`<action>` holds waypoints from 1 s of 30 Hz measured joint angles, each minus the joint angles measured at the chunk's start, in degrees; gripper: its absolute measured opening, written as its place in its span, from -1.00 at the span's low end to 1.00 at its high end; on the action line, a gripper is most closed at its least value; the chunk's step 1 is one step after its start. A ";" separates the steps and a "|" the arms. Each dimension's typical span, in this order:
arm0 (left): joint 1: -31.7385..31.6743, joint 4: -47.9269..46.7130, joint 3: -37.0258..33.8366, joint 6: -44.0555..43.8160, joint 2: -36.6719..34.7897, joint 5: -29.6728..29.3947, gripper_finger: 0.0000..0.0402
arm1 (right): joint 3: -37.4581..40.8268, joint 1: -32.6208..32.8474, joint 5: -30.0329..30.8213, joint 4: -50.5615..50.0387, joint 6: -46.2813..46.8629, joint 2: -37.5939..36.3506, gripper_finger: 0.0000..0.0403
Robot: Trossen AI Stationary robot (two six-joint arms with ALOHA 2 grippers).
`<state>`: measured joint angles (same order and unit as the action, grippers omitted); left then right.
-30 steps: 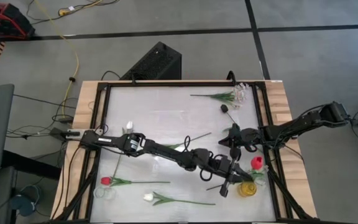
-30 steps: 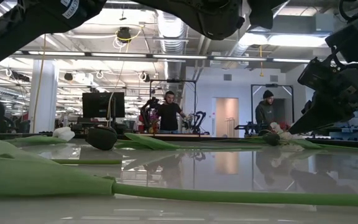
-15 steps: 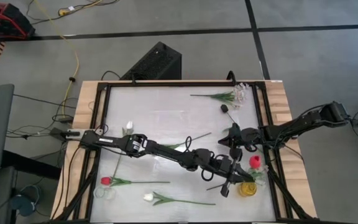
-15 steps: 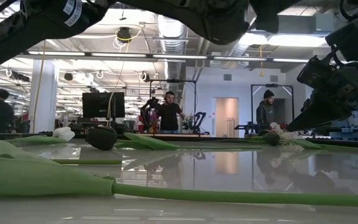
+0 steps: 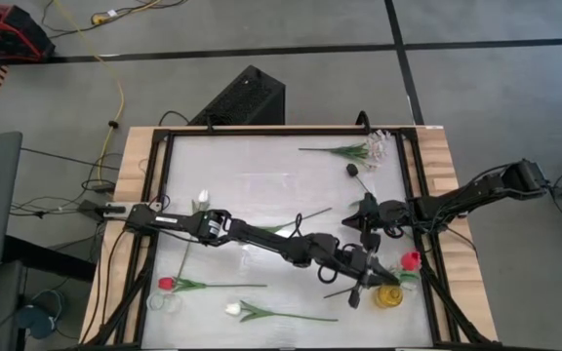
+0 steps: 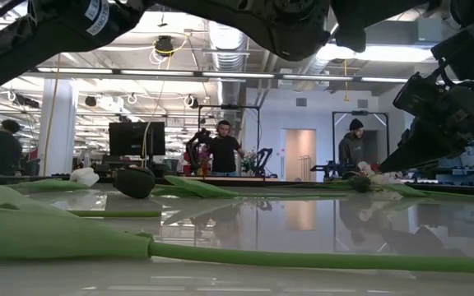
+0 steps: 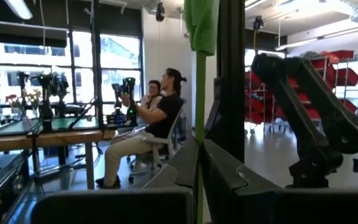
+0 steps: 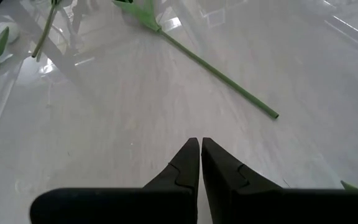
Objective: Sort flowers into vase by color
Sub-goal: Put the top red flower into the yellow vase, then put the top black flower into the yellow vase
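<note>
High view: left pincer (image 5: 373, 274) grasps a red tulip (image 5: 410, 259) over the yellow vase (image 5: 389, 296); right pincer (image 5: 367, 232) hovers clenched nearby.

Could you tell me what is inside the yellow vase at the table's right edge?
The yellow vase has a red tulip above it, its stem gripped by the left gripper. The vase's mouth shows beside the gripper, but whether the stem is in cannot be seen.

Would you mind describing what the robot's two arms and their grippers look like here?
Both arms are dark, nearly black, built of slim jointed segments. The left arm carries a small white label near its base. The left gripper and the right gripper both end in two dark fingers, and the right one's taper to narrow, notched tips. Loose cables show along both arms.
</note>
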<state>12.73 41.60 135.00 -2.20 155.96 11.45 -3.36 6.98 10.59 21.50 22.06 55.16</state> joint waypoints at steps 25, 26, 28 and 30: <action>-1.27 -25.87 0.00 2.14 -3.70 2.88 -0.31 | -0.02 0.00 -0.19 -0.46 -0.04 0.02 -0.77; -1.27 -27.90 0.00 2.79 -4.38 2.92 -0.27 | 0.00 0.00 -0.20 -0.48 -0.04 0.02 -0.77; -1.27 -32.40 0.00 3.86 -5.75 2.92 -0.20 | 0.00 0.00 -0.20 -0.47 -0.02 0.02 -0.77; -1.27 -38.75 0.00 5.49 -7.31 2.88 -0.15 | 0.00 0.00 -0.22 -0.48 -0.02 0.02 -0.77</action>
<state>11.46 2.85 135.00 3.29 148.65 14.33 -3.36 6.98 10.37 21.02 22.04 55.18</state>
